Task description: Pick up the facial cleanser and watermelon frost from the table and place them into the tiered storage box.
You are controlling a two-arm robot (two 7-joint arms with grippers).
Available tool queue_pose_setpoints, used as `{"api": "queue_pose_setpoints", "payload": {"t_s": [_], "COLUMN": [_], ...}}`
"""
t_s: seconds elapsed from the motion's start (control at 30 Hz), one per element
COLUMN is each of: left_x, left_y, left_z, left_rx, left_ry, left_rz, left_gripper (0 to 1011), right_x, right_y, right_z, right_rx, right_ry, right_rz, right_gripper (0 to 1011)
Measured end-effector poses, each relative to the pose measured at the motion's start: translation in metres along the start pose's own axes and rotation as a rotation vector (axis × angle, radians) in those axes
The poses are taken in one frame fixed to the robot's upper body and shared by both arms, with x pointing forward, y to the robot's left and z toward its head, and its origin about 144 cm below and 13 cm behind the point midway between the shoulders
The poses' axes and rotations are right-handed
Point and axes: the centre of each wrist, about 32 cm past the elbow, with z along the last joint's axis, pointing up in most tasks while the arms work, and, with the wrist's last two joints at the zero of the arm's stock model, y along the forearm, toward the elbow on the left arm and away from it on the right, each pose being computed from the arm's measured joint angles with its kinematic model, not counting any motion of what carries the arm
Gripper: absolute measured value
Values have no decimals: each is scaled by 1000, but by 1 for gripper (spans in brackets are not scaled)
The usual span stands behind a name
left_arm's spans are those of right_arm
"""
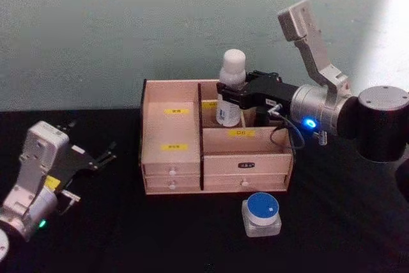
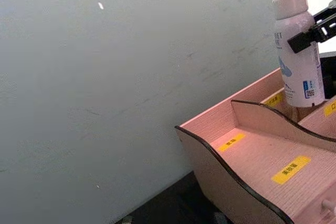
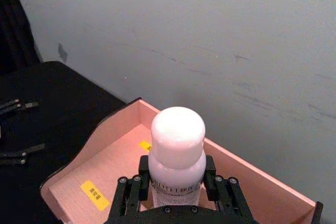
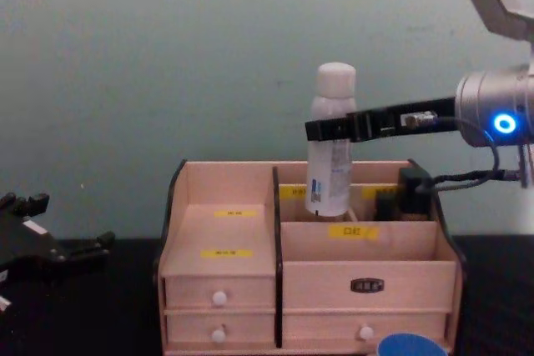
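Black table [image 1: 96, 234]: we list tiered storage box [image 1: 246, 158]; right gripper [image 1: 230, 91] clamped on facial cleanser [image 1: 233, 63], base within rear compartment; watermelon frost [image 1: 262, 213] just in front; left gripper [image 1: 105, 155] well left, jaws apart.

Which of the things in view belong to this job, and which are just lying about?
Job:
facial cleanser, held upright by the right gripper
tiered storage box
watermelon frost, on the table before the box

Not the job:
left gripper, idle and open at the left
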Motion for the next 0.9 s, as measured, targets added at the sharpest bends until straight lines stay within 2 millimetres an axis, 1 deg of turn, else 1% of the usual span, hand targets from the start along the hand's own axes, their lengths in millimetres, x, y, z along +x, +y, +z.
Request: {"api": "queue_pose_setpoints", "payload": {"t_s": [0.9], "left_x": [0], "left_y": [0], "left_z": [0], "left_rx": [0], "left_ry": [0], "left_rz": [0], "left_gripper": [1001], "right_x": [2], "right_y": [11], "right_z": [-11], "right_rx": [-18], "right_ry": [9], "right_rz": [-1], "right_gripper": [599]}}
